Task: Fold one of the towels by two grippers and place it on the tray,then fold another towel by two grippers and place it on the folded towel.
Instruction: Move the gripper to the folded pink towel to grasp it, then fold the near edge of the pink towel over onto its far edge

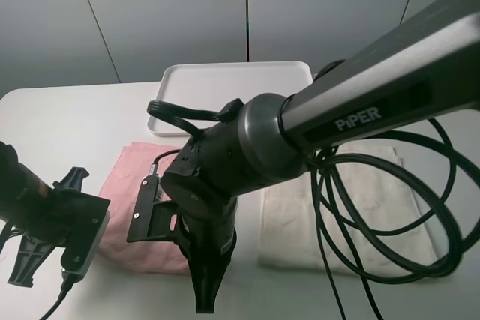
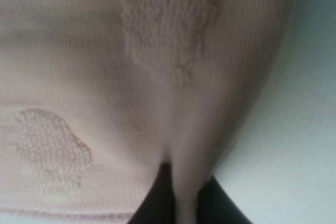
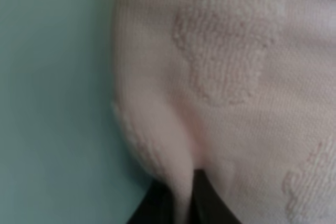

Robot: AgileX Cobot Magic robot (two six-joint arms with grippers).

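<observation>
Two hands were on one towel, and the job was barely begun. My left hand [image 2: 178,203] was pressed together on a pinch of the pink towel [image 1: 139,181] at its near left corner. My right hand [image 3: 182,203] pinched the same cloth at the near right corner, and a thin pleat stood up in each grip. That towel lay flat and unfolded on the worktop [image 1: 67,121], just in front of the tray [image 1: 236,80].

I judged this the grasp before the first fold, so all was left to do: fold pink, carry it to the tray, then fold the cream towel [image 1: 360,207] and stack it on top. Cream lay spread beside pink, toward the worktop's right edge, with neither hand on it. The tray sat at the back edge and, where my arm did not hide it, held nothing.
</observation>
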